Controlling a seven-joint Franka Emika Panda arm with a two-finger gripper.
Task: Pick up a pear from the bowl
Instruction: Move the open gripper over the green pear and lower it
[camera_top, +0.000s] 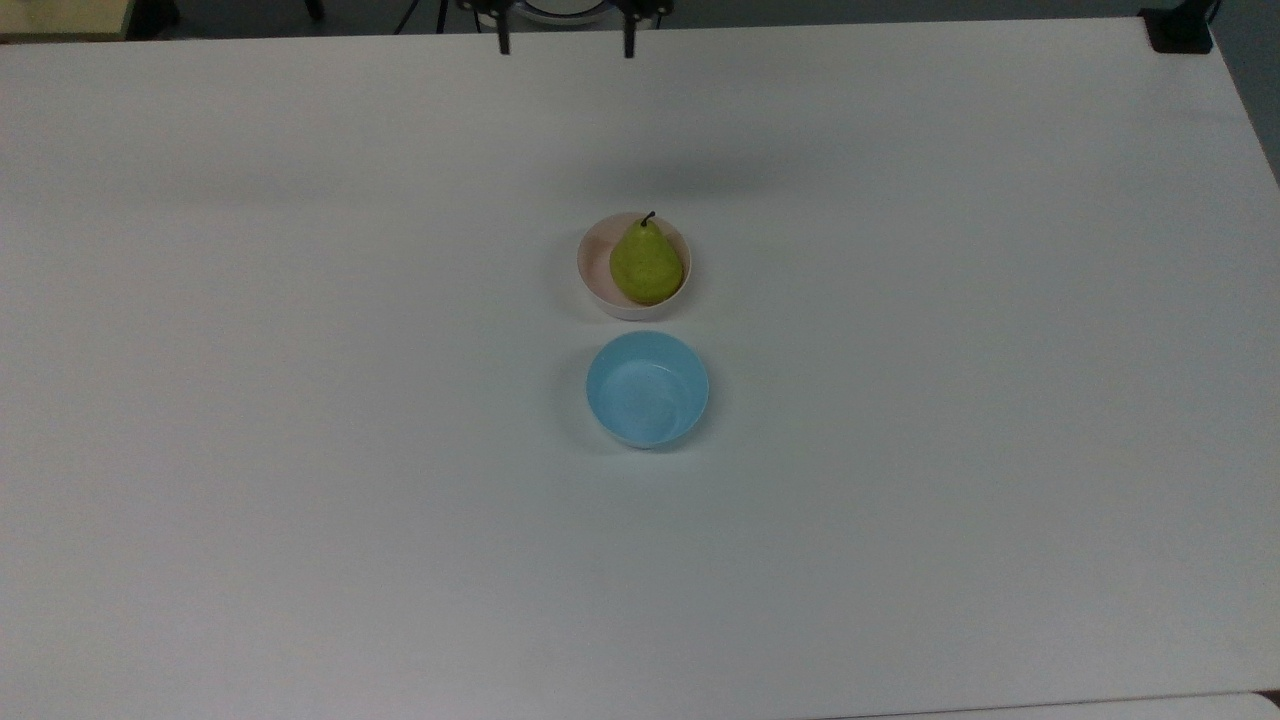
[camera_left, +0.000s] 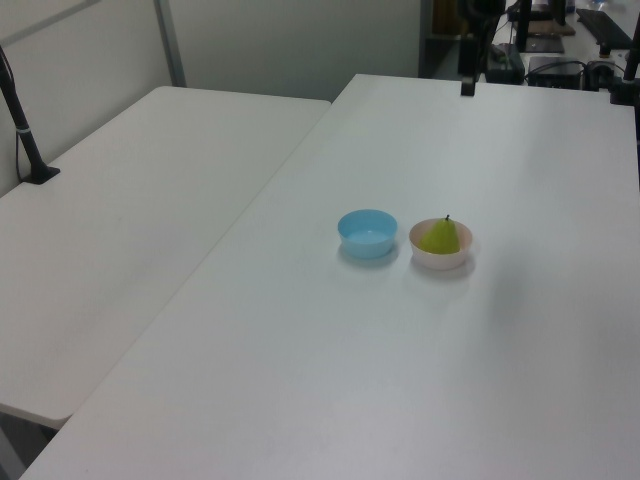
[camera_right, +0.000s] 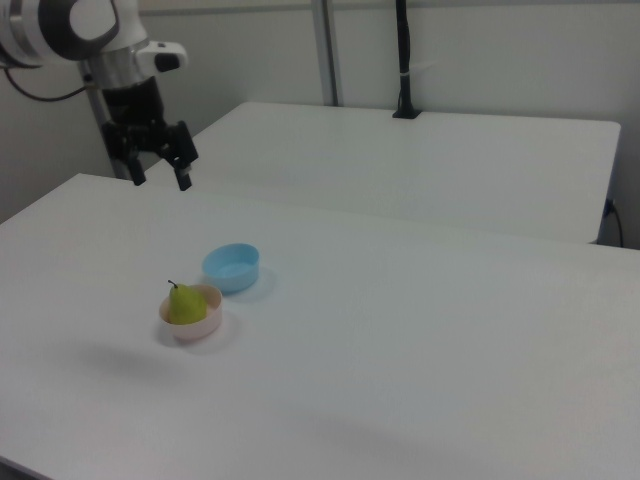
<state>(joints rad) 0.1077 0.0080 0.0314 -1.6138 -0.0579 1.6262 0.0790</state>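
Nothing is grasped yet: in the right view the pincer (camera_right: 160, 177) hangs high at about 11 o'clock from the pear (camera_right: 185, 303), fingers spread wide and empty. The pear sits in the pink bowl (camera_right: 205, 325) on the tabletop (camera_right: 420, 340) (blue bowl (camera_right: 231, 267) alongside), long axis upright, stem up.

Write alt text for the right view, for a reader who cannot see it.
A yellow-green pear sits stem-up in a small pale pink bowl on a white table, with an empty light blue bowl just behind it toward the right view's right. The robot arm's gripper hangs open above the table's far left edge, well away from both bowls.
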